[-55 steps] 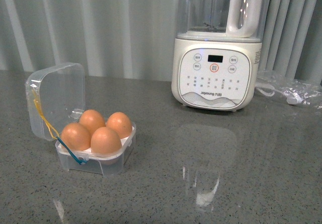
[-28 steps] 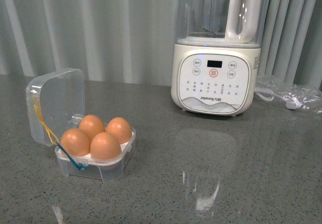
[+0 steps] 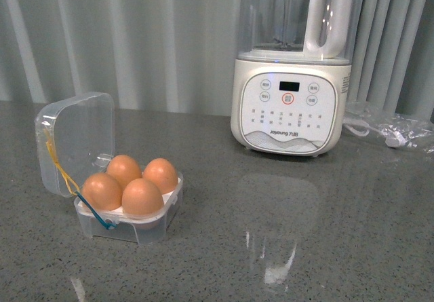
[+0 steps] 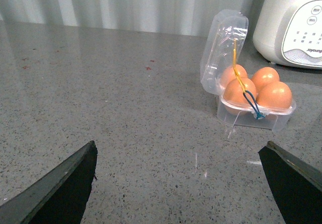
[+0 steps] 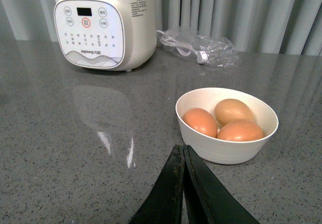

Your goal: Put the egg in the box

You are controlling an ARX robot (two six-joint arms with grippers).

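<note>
The egg (image 3: 142, 197) is seated in the nearest hole of the box (image 3: 152, 224), and the other three holes of the white tray (image 3: 169, 195) are filled by eggs of the same look. The box is placed on the grey countertop (image 3: 305, 248), towards the left. Its clear lid (image 3: 81, 136) is raised upright behind the eggs. Yellow and blue elastic loops (image 3: 64, 170) are strung from the lid down to the base.

The left gripper (image 4: 179, 146) is shown with jaws spread wide and nothing held; the box lies well beyond it. The right gripper (image 5: 181, 148) is shown with jaws pressed together, nothing held. Just beyond it a white bowl (image 5: 216, 153) containing three brown eggs is seen.

Farther back, a white blender (image 3: 291, 105) is positioned, with a clear plastic bag (image 3: 393, 127) beside it. A pleated curtain (image 3: 135, 37) is hung behind.
</note>
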